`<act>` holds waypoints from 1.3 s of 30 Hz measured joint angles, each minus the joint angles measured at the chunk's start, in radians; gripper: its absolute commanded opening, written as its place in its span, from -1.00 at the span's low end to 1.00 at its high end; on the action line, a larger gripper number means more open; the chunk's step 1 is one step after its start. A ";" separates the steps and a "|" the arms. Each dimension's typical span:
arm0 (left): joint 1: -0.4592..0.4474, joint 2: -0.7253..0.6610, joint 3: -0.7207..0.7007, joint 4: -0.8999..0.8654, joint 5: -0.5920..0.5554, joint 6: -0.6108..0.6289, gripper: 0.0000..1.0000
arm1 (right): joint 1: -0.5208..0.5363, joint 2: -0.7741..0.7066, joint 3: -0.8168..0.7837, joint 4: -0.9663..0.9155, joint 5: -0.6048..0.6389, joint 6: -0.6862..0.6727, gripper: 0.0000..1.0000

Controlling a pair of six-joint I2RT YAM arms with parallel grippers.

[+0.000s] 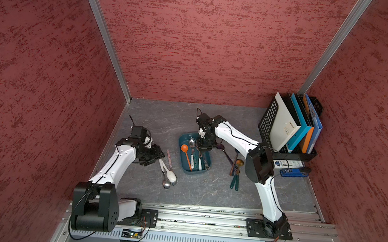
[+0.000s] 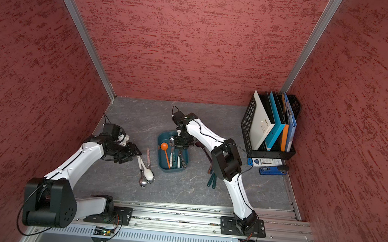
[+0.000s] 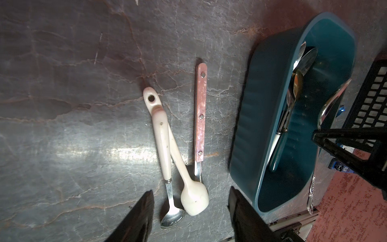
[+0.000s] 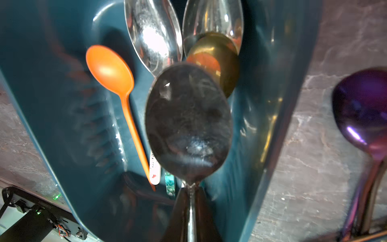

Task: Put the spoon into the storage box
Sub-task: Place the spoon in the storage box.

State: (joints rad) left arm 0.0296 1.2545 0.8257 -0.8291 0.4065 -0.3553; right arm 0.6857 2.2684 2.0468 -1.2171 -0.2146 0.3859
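One dark metal spoon (image 4: pixel 188 123) is pinched by the right gripper (image 4: pixel 191 194) over the shallow teal plastic storage box (image 4: pixel 52 94) — long axes aligned, eleven-to-five o'clock in both top views; the left gripper (image 3: pixel 191 189) is held half-spread, empty.

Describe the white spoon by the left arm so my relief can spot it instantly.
Find the teal storage box mid-table; on its left, by the left end effector, three utensils lie bunched. The white spoon crosses the cream-handled steel spoon beside the pink riveted handle; it alone is white all over, with a thick, blunt bowl.
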 measured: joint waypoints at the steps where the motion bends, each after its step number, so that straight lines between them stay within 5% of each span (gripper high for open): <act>1: 0.000 0.000 0.000 0.000 0.002 0.000 0.21 | 0.000 0.010 0.011 0.000 0.000 0.000 -0.84; 23: -0.054 -0.013 0.006 -0.012 -0.019 0.000 0.21 | 0.000 0.153 0.122 0.005 0.008 0.008 -0.77; 31: -0.093 -0.013 0.052 -0.027 -0.050 0.000 0.21 | 0.000 0.154 0.122 -0.004 0.020 0.008 -0.48; 39: -0.181 0.011 0.135 -0.072 -0.131 0.011 0.22 | 0.000 0.118 0.117 -0.022 0.032 0.006 -0.41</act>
State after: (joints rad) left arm -0.1513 1.2659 0.9604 -0.9012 0.2756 -0.3439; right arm 0.6857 2.3863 2.1635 -1.2388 -0.1822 0.3923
